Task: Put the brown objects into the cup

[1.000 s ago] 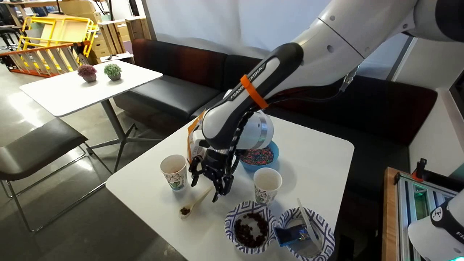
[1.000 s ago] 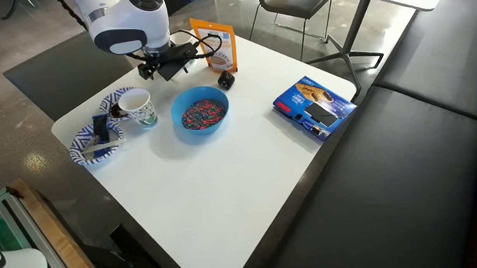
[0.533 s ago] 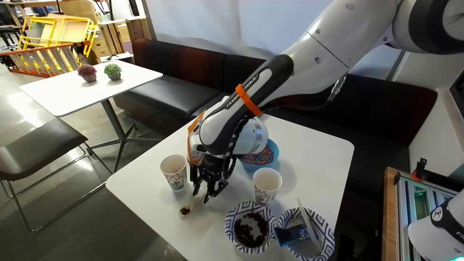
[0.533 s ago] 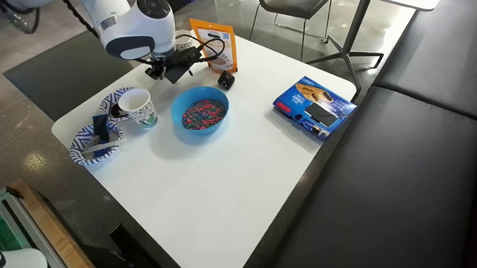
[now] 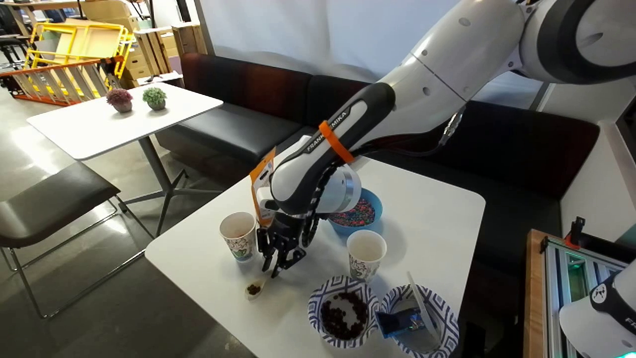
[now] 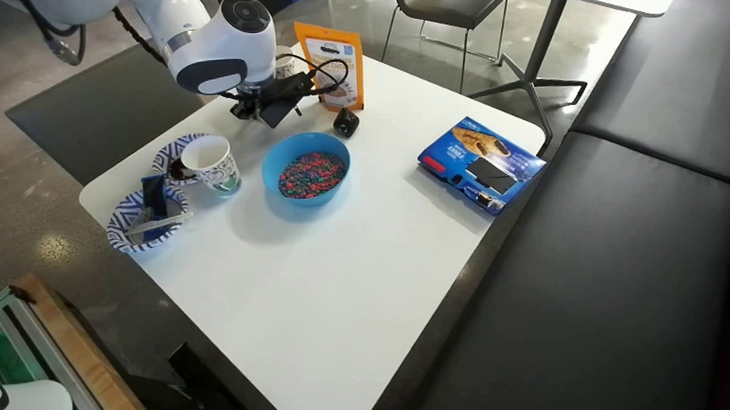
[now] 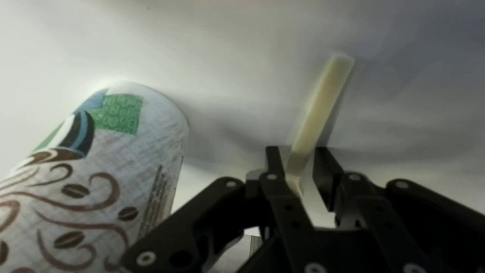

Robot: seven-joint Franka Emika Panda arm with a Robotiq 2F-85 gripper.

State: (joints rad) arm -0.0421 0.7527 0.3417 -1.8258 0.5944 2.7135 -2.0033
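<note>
Tiny brown objects (image 5: 254,289) lie in the bowl of a pale spoon on the white table, in an exterior view. More dark lumps (image 5: 334,320) sit in a blue-patterned paper bowl (image 5: 315,301). Two printed paper cups stand upright: a cup (image 5: 239,238) close beside the gripper, and another cup (image 5: 366,253) nearer the paper bowls. My gripper (image 5: 271,271) is down at the spoon. In the wrist view the spoon handle (image 7: 318,110) passes between its fingers, with a narrow gap beside it, so the jaws are partly open. The spoon's bowl is outside the wrist view.
An orange pouch (image 5: 262,196) stands right behind the gripper. A blue bowl (image 6: 272,163) of coloured bits is under the arm's side. A second patterned bowl (image 5: 449,323) holds a wrapper and a white utensil. A black cube (image 6: 346,122) and blue box (image 6: 482,165) lie farther off.
The arm has come across and down to the spoon, nearer the adjacent cup. The jaws have narrowed from wide to just around the handle. The orange pouch has shifted slightly.
</note>
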